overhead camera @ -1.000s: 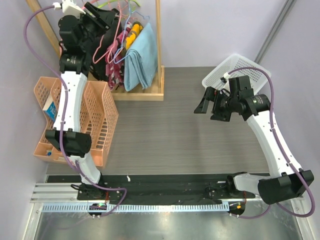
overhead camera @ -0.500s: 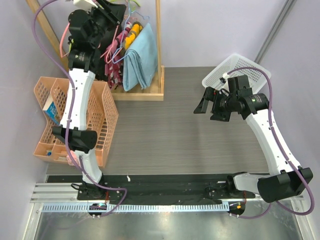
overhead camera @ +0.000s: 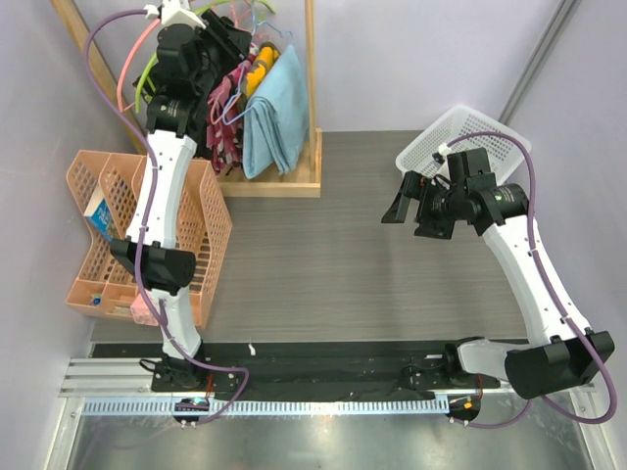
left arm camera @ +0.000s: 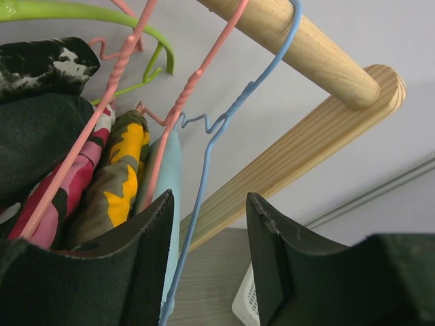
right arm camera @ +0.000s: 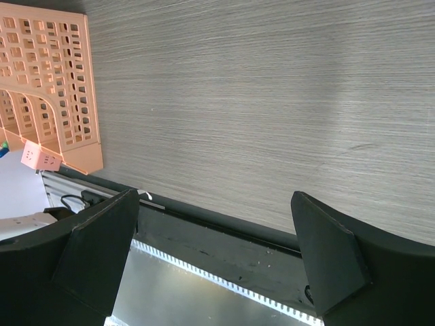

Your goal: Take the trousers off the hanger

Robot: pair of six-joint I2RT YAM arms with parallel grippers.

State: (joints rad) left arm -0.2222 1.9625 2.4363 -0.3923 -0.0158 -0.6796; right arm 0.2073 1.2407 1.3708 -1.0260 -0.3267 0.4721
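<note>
Two left gripper (left arm camera: 209,200) jaws stood half spread around the hanger (left arm camera: 219,132) wire, not pinching it; the right gripper (right arm camera: 214,204) gaped empty. Closing could also catch the pink hanger (left arm camera: 178,109) beside it and tangle both. The trousers (left arm camera: 168,173) hung just beside the wire. Earlier, the left gripper was farther from the rod (left arm camera: 299,41).

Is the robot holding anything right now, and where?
Nothing yet. The left tool is open around the hanger, not gripping it; the right tool hangs open, empty.

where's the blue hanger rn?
Left wrist view: the blue wire hanger hangs from the wooden rod, right of the pink hangers, its neck passing between the left gripper's open fingers.
</note>
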